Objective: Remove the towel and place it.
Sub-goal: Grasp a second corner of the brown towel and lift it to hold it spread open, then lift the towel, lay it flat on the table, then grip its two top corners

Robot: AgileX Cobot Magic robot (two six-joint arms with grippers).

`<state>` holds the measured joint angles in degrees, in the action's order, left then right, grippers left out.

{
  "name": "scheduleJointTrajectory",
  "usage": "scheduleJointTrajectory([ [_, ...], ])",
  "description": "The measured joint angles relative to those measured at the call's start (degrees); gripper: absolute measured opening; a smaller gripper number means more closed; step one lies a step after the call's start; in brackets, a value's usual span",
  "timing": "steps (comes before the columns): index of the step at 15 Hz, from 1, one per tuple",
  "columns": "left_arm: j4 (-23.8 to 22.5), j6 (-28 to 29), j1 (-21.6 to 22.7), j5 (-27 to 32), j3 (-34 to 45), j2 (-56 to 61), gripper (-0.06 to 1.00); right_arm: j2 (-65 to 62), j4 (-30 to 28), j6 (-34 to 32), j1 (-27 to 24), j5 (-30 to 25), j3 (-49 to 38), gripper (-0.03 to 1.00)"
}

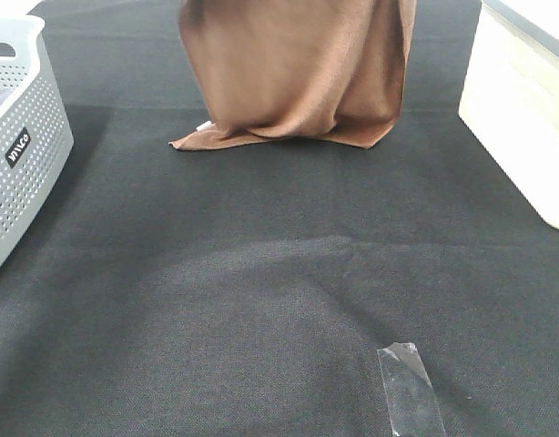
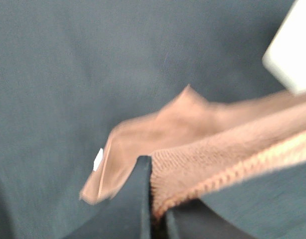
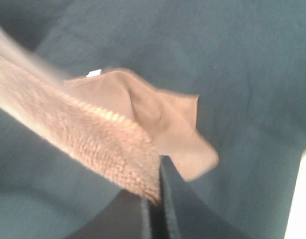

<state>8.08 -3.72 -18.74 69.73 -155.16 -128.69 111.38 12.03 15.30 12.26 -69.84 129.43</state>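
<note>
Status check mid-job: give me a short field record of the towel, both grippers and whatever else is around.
towel: hanging, lower edge folded on the mat, white tag at lower left
left gripper: shut on towel edge
right gripper: shut on towel edge
basket: left side, apart from towel
white box: right side, apart from towel
tape: clear strip on mat, foreground

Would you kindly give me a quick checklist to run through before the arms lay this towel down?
1. Left gripper shut on towel edge: ok.
2. Right gripper shut on towel edge: ok.
3. Towel apart from basket: ok.
4. Towel apart from white box: ok.
5. Towel flat where it meets the mat: not ok, crumpled.
6. Tape strip apart from towel: ok.
</note>
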Motion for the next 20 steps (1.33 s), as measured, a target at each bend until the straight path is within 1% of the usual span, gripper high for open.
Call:
scheduleJointTrajectory([
  [1, 0.0, 0.0, -0.74, 0.0, 1.32, 2.58, 0.0, -3.15, 0.0, 0.0, 0.0, 0.0, -4.76, 0.0],
  [2, -0.06, 0.0, -1.6, -0.11, 4.41, 5.21, 0.0, -6.42, -0.06, 0.0, 0.0, -0.06, -9.28, 0.0],
  [3, -0.57, 0.0, -2.52, -0.11, 9.91, 8.54, 0.0, -9.91, -0.4, 0.0, 0.0, -0.06, -13.64, 0.0],
  [4, -2.58, 0.23, -4.3, -0.11, 19.71, 13.46, 0.0, -14.27, -0.63, 0.0, 0.0, -0.06, -19.94, 0.0],
  [6, -4.81, 1.83, -5.96, -0.11, 34.21, 21.2, 0.0, -19.02, -0.23, 0.06, 0.0, 0.0, -27.33, 0.0],
  [7, -5.1, 3.21, -6.36, -0.17, 40.51, 25.15, 0.0, -21.03, 0.34, 0.06, 0.11, 0.0, -30.6, 0.0],
  [8, -5.1, 3.21, -6.36, -0.17, 40.51, 25.15, 0.0, -21.03, 0.34, 0.06, 0.11, 0.0, -30.6, 0.0],
  [9, -4.3, 5.33, -6.42, -0.74, 52.71, 33.69, 0.0, -24.52, 2.64, -0.86, 0.46, 0.17, -36.38, 0.0],
  [10, -4.3, 5.33, -6.42, -0.74, 52.71, 33.69, 0.0, -24.52, 2.64, -0.86, 0.46, 0.17, -36.38, 0.0],
  [12, -2.35, 6.07, -6.7, -1.32, 62.85, 41.02, 0.0, -28.59, 4.98, -2.06, 0.8, 0.34, -42.69, 0.0],
  [14, 1.32, 6.19, -6.93, -2.41, 72.94, 48.47, 0.0, -33.17, 6.7, -2.69, 0.8, 0.29, -49.27, 0.0],
  [16, 4.58, 6.19, -6.93, -3.27, 81.88, 54.95, 0.0, -37.87, 8.25, -3.95, 0.92, 0.17, -54.09, 0.0],
  [18, 7.45, 6.19, -6.93, -4.35, 89.21, 60.62, 0.0, -42.51, 9.8, -4.81, 1.38, 0.06, -59.3, 0.0],
  [19, 9.45, 6.65, -6.93, -5.1, 94.6, 65.26, 0.0, -45.49, 11.06, -5.96, 1.38, -0.11, -63.14, 0.0],
  [20, 10.83, 7.28, -6.93, -5.39, 97.4, 67.9, 0.0, -47.21, 11.92, -6.65, 1.38, -0.23, -65.78, 0.0],
])
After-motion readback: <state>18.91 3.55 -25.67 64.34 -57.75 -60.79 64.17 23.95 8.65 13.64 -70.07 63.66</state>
